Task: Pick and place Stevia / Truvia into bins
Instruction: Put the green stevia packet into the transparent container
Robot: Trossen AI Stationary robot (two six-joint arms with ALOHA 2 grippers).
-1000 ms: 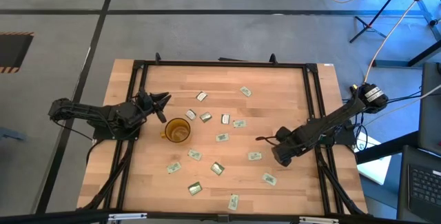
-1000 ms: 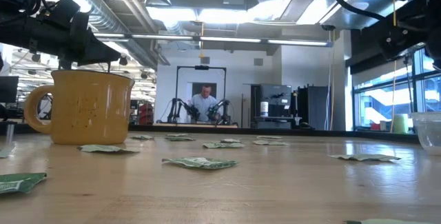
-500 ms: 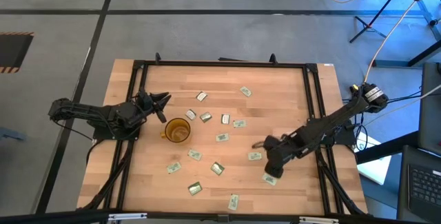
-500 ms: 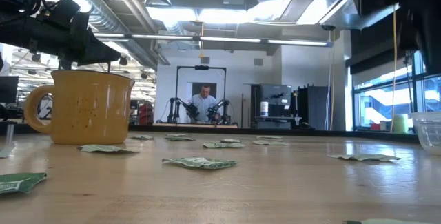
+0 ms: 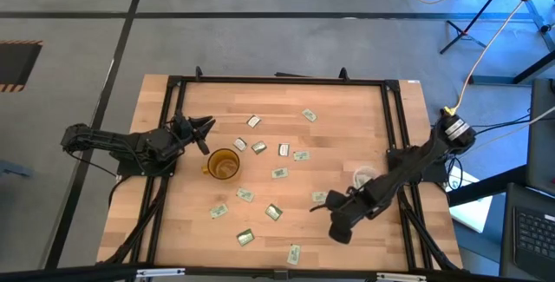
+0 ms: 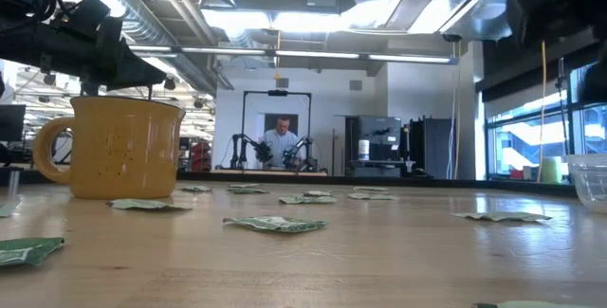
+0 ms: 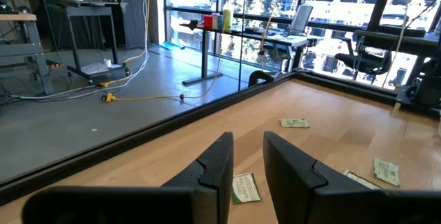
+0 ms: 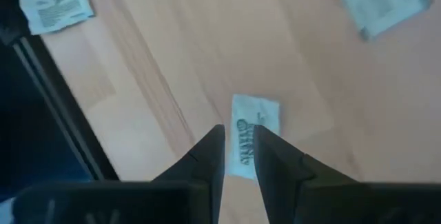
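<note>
Several green-and-white Stevia / Truvia sachets [image 5: 279,173] lie flat and scattered on the wooden table [image 5: 347,100]. The amber mug [image 5: 224,164] stands left of the middle. The clear cup [image 5: 364,176] stands toward the right. My right gripper [image 5: 336,226] points steeply down over the near right part of the table. Its fingers stand open above one sachet [image 8: 251,131], which the gripper hides in the high view. My left gripper [image 5: 208,132] waits open and level at the left, just beyond the mug.
A black frame rail [image 5: 408,221] runs along the table's right side, close to my right arm. More sachets lie near the gripper [image 8: 55,10] [image 8: 379,0]. In the low view a person [image 6: 281,142] stands far back in the room, beyond the table.
My right gripper has swung toward the table's near edge and turned somewhat, still pointing mostly down. It now stands over the sachet near the front right. The clear cup, covered by the arm before, shows now. Nothing on the table has moved.
</note>
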